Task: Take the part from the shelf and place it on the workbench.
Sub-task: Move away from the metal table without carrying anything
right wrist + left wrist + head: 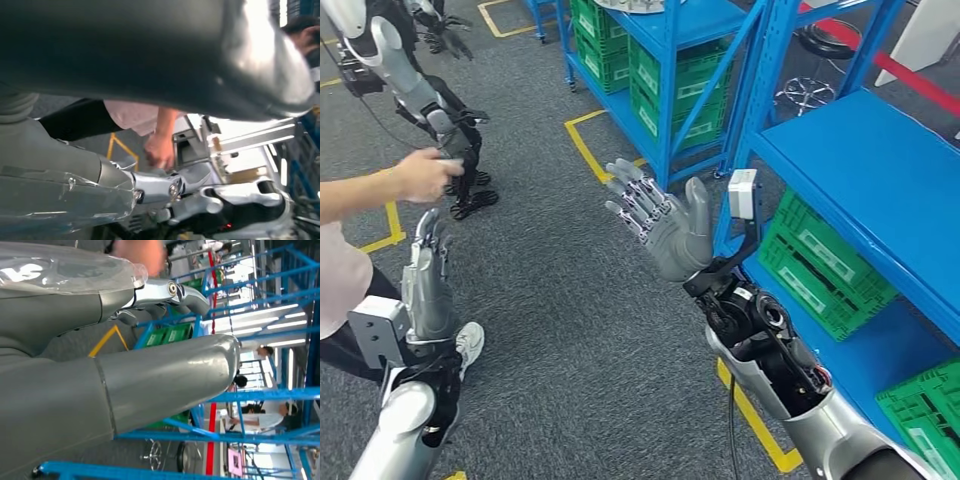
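Overhead, right hand [663, 225] (empty) outspread

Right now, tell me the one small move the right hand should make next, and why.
Probably swing the right hand toward the blue shelf beside it. The hand is open and holds nothing, palm up over the grey floor, with green crates on the shelf below. A round silver part is partly visible on the far shelf.

The right hand [663, 228] is raised on a bent arm, palm up and flat, its fingers [633, 200] spread apart and holding nothing. The left hand [428, 275] stands upright lower down, fingers straight and close together, also empty.
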Controlling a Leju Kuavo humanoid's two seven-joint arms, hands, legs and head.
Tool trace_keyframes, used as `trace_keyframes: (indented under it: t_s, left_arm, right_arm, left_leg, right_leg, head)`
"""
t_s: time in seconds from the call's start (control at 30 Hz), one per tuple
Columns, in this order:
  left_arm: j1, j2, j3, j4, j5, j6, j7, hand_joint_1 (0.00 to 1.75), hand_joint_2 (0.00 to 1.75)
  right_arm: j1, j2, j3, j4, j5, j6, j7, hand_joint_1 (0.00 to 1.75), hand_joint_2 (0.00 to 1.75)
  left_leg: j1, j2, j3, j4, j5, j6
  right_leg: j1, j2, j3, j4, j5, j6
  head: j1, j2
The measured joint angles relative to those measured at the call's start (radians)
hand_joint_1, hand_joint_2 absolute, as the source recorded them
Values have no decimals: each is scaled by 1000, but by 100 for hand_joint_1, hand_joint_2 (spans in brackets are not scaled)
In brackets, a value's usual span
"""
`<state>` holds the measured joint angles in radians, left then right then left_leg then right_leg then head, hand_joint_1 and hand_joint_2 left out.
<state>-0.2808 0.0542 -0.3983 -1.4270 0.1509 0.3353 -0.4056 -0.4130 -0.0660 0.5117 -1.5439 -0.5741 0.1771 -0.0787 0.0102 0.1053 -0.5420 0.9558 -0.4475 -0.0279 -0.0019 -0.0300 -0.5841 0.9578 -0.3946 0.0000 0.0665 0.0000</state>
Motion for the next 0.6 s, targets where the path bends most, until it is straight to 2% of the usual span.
trace_keyframes:
  t_s: [0.03, 0.07, 0.1, 0.13, 0.17, 0.2, 0.23, 0.27, 0.33, 0.37, 0.4, 0.47, 0.5, 0.53, 0.6]
  left_arm:
    - [-1, 0, 0, 0, 0, 0, 0, 0, 0]
    - [-1, 0, 0, 0, -1, 0, 0, 0, 0]
    - [0, 1, 0, 0, -1, 0, 0, 0, 0]
    - [1, 2, 0, 0, -1, 0, 0, 0, 0]
    - [3, 3, 0, 0, -1, 1, 0, 0, 0]
    - [4, 4, 0, 0, -1, 2, 0, 0, 0]
    - [5, 4, 0, 0, -1, 3, 1, 0, 0]
    - [5, 5, 0, 0, -1, 5, 2, 0, 0]
    - [3, 5, 0, 0, -1, 7, 3, 0, 0]
    - [3, 5, 0, 0, -1, 8, 4, 0, 0]
    - [3, 5, 0, 0, -2, 9, 5, 0, 0]
    - [2, 5, 0, 0, -4, 11, 6, 0, 0]
    - [2, 4, 0, 0, -4, 11, 6, 0, 0]
    - [1, 4, 0, 0, -4, 12, 6, 0, 0]
    - [2, 3, 0, 0, -4, 12, 6, 0, 0]
  right_arm:
    - [-2, 0, 0, -1, 0, 0, 0, 0, 0]
    - [-3, 0, 0, -3, 0, 0, -1, 0, 0]
    - [-4, 0, 0, -3, 0, 0, -1, 0, 0]
    - [-3, 0, 1, -3, 0, 0, 0, 0, 0]
    - [-1, 0, 2, -3, 0, 0, 1, 0, 0]
    - [0, 0, 3, -2, 0, 0, 1, 0, 0]
    - [0, 0, 3, -2, 0, 1, 1, 0, 0]
    - [-1, 0, 3, -2, 0, 2, 1, 0, 0]
    - [-2, 0, 3, -2, -1, 4, 1, 0, 0]
    - [-3, 0, 4, -2, -1, 5, 1, 0, 0]
    - [-3, 0, 4, -2, -1, 7, 0, 0, 0]
    - [-2, 0, 4, -2, -1, 9, 0, 0, 0]
    - [-2, 0, 3, -2, -1, 9, -1, 0, 0]
    - [-3, 0, 2, -2, -1, 9, -2, 0, 0]
    - [-4, 0, 2, -2, -1, 9, -2, 0, 0]
  left_leg:
    - [3, -20, -13, 31, -20, -4]
    - [5, -48, -38, 85, -49, -6]
    - [6, -75, -74, 158, -81, -6]
    - [6, -90, -115, 234, -107, -6]
    - [5, -97, -148, 288, -119, -5]
    - [5, -100, -165, 307, -112, -4]
    - [5, -103, -161, 284, -86, -1]
    - [5, -109, -137, 223, -47, 4]
    - [7, -146, -73, 75, 20, 12]
    - [7, -160, -52, 27, 35, 14]
    - [6, -168, -42, 4, 38, 16]
    - [4, -150, -36, -5, 38, 20]
    - [5, -140, -32, -10, 40, 24]
    - [7, -128, -27, -15, 41, 30]
    - [6, -106, -20, -20, 41, 37]
  right_leg:
    - [-2, 12, 2, -3, 3, -7]
    - [-3, 22, 4, -6, 5, -12]
    - [-2, 33, 3, -6, 5, -16]
    - [-1, 45, 2, -6, 6, -19]
    - [0, 58, 2, -6, 6, -20]
    - [1, 71, 3, -6, 6, -21]
    - [2, 85, 3, -6, 6, -21]
    - [3, 98, 5, -5, 6, -21]
    - [3, 122, 3, -2, 5, -19]
    - [3, 133, 0, -1, 6, -15]
    - [1, 143, -3, 0, 6, -9]
    - [-2, 160, -8, -2, 8, 3]
    - [-2, 149, -12, 3, 3, 9]
    - [0, 126, -23, 24, -11, 14]
    - [-1, 67, -74, 135, -70, 23]
  head:
    - [-2, 0]
    - [-7, 0]
    - [-14, 0]
    - [-20, 0]
    - [-26, 0]
    - [-30, 0]
    - [-33, 0]
    - [-36, 0]
    - [-41, 0]
    - [-42, 0]
    - [-41, 0]
    - [-40, 0]
    - [-39, 0]
    - [-35, 0]
    - [-24, 0]
